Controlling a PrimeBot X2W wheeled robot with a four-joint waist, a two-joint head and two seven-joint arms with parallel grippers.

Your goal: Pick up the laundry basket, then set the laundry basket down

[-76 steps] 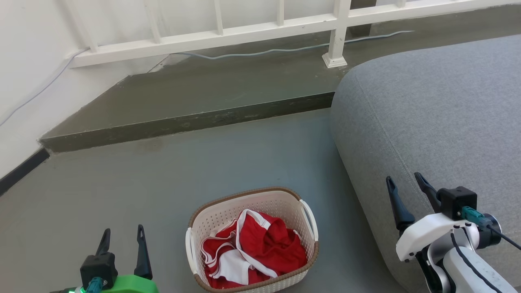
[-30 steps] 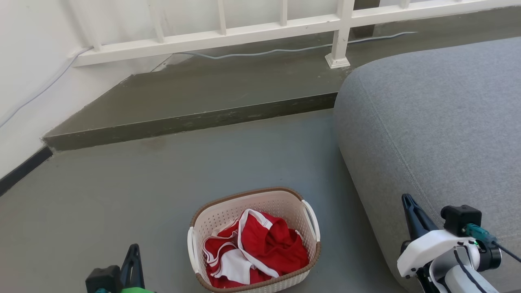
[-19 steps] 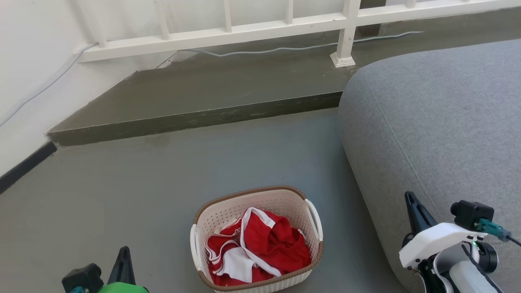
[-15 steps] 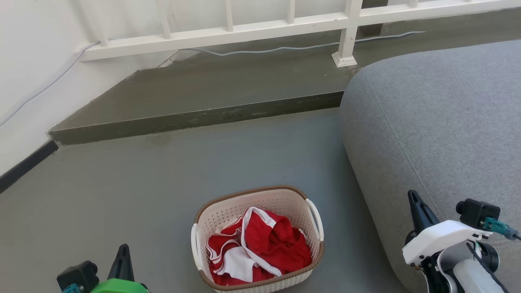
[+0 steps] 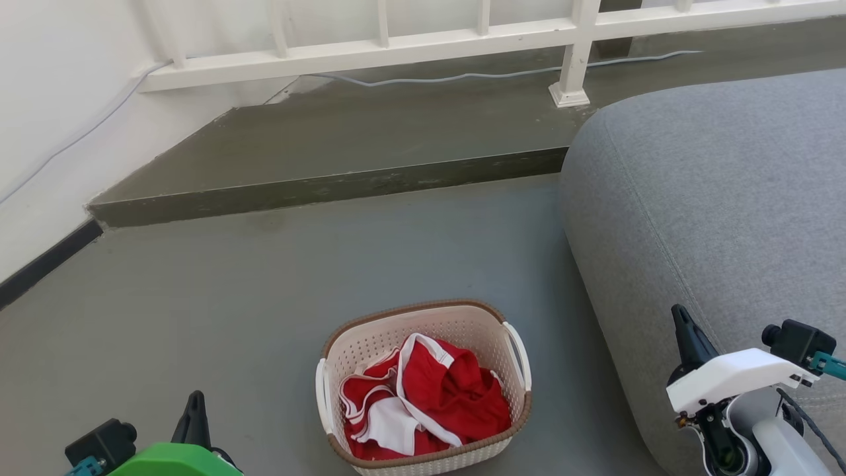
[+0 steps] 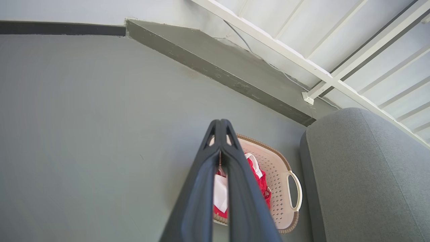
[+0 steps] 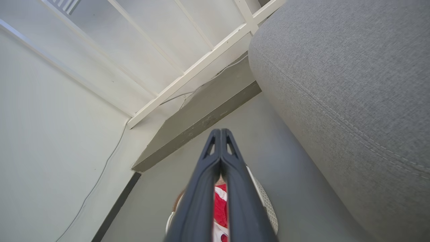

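The laundry basket (image 5: 423, 307) stands on the grey floor, cream and perforated, with a brown rim and white side handles. A crumpled red and white garment (image 5: 439, 396) lies inside it. My left gripper (image 5: 195, 398) is shut and empty at the lower left, well apart from the basket's left handle. My right gripper (image 5: 678, 312) is shut and empty at the lower right, over the sofa's edge. In the left wrist view the shut gripper (image 6: 220, 121) points toward the basket (image 6: 276, 168). In the right wrist view the shut gripper (image 7: 220, 131) hides most of the basket (image 7: 265, 201).
A large grey sofa (image 5: 714, 198) rises just right of the basket. A raised dark step (image 5: 330, 188) crosses the floor behind it, with a white railing (image 5: 396, 46) and a grey cable (image 5: 462, 76) on top. A wall with a dark baseboard (image 5: 46, 261) bounds the left.
Both grippers, open 2.5 s ago, have shut and sunk lower in the head view. The camera has turned a little, shifting the whole scene rightward. The basket stays on the floor.
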